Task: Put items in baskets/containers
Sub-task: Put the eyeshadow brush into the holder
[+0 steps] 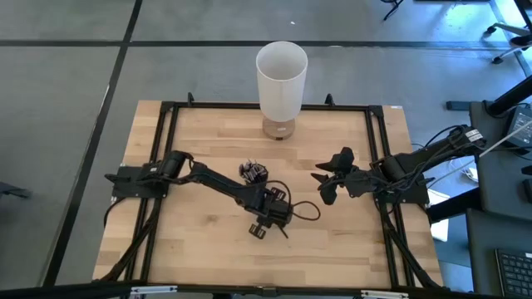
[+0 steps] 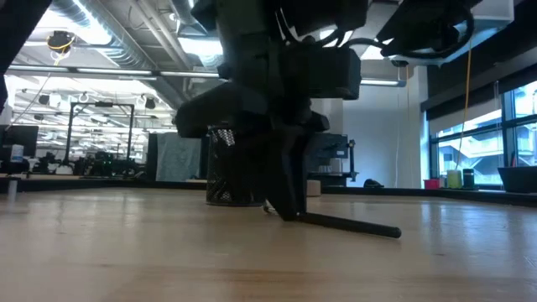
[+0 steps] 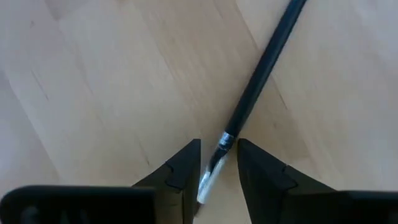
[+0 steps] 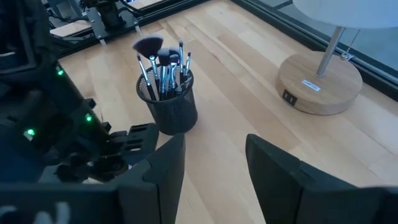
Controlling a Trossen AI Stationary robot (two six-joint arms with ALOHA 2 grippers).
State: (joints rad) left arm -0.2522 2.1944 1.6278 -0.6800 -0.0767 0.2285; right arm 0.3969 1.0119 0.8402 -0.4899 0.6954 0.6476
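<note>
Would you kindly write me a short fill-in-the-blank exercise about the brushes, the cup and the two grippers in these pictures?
1. The left gripper has its fingers on either side of a single ____ lying on the table.
2. The dark mesh cup holds several brushes standing with bristles pointing ____.
3. The right gripper holds ____.
4. The lamp has a round base made of ____.

Missing words: brush; up; nothing; wood

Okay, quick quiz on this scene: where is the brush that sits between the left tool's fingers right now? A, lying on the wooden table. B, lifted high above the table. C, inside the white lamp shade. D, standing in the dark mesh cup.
A: the left wrist view shows the brush flat on the wooden table, its pale ferrule between the left tool's fingers, jaws apart around it.
</note>
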